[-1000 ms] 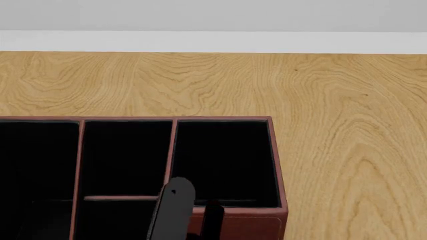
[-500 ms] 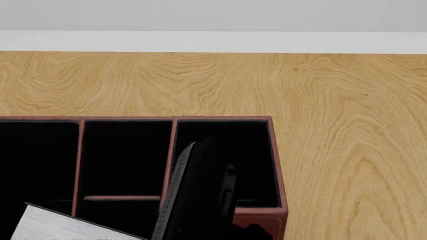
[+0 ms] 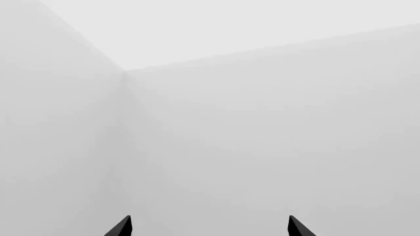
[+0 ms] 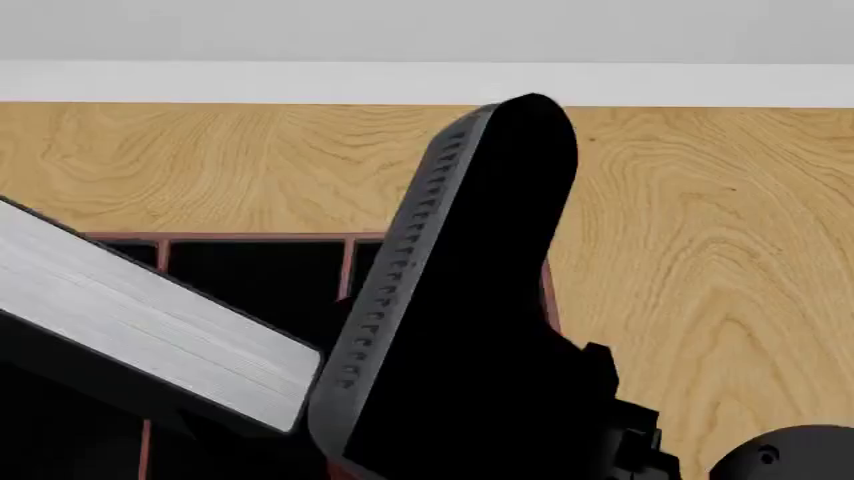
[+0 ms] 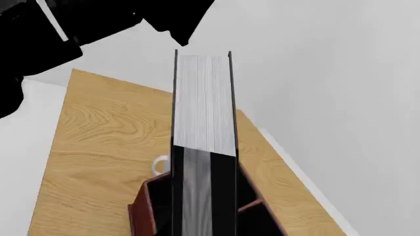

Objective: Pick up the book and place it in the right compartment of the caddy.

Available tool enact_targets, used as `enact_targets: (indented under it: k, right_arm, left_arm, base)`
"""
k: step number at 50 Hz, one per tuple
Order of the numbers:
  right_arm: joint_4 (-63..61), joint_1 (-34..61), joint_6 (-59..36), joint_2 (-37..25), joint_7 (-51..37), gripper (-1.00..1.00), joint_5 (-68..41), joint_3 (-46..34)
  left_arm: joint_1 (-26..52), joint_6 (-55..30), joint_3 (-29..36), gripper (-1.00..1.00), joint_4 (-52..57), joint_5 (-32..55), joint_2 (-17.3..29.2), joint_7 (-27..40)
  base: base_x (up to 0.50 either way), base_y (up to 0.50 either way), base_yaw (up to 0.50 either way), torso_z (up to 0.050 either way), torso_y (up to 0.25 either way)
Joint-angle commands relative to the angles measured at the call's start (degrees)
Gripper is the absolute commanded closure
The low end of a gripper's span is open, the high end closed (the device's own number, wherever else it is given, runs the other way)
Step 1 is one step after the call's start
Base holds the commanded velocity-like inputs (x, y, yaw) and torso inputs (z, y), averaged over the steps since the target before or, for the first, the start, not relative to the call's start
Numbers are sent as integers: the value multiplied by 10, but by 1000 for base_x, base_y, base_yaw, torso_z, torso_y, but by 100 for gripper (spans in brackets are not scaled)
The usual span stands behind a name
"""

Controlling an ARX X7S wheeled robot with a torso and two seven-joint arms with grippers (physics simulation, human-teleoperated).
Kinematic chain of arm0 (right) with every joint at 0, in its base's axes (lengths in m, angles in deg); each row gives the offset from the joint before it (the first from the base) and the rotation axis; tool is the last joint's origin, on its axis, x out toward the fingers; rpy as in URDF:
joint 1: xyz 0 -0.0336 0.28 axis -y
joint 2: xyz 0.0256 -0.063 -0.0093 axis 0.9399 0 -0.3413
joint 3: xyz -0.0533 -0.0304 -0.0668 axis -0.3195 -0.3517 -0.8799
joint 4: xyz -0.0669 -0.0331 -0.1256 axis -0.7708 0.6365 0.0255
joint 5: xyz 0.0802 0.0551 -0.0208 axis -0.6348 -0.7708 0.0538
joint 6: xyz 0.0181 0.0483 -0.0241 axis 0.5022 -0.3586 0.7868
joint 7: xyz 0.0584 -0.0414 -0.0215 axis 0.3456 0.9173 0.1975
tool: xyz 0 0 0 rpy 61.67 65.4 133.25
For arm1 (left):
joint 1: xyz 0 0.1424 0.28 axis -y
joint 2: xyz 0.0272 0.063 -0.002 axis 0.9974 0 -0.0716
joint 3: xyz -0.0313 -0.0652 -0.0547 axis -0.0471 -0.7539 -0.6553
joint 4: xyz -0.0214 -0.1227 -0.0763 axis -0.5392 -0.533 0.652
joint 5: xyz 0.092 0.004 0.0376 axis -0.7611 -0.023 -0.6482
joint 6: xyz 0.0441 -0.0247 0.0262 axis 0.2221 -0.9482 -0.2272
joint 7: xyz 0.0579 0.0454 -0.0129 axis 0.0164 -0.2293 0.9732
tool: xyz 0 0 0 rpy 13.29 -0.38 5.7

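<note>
The book (image 4: 147,325), black with white page edges, hangs tilted above the caddy's (image 4: 240,238) left and middle sections in the head view. One large black finger (image 4: 454,300) of my right gripper rises beside it and hides most of the right compartment (image 4: 368,268). In the right wrist view the book (image 5: 203,108) stands edge-on between the jaws of my right gripper (image 5: 203,228), which is shut on it, with the caddy (image 5: 143,209) below. My left gripper (image 3: 210,228) is open, faces a blank wall and holds nothing.
A white mug (image 5: 159,165) stands on the wooden table (image 5: 98,147) by the caddy's right side. Bare wood (image 4: 707,250) lies beyond the caddy, and a pale wall (image 4: 427,30) runs behind the table. Black robot parts (image 5: 59,24) loom above the book.
My right gripper has risen with the book. The finger now covers the right compartment, and the page edges have moved up over the caddy.
</note>
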Motion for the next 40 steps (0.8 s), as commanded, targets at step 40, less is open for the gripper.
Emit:
enact_targets:
  k: [40]
  right_arm:
    - [670, 497, -23, 194, 292, 100, 403, -349]
  left_arm:
    - [-9, 113, 37, -100, -15, 11, 75, 36]
  base:
    - [0, 0, 0, 0, 1]
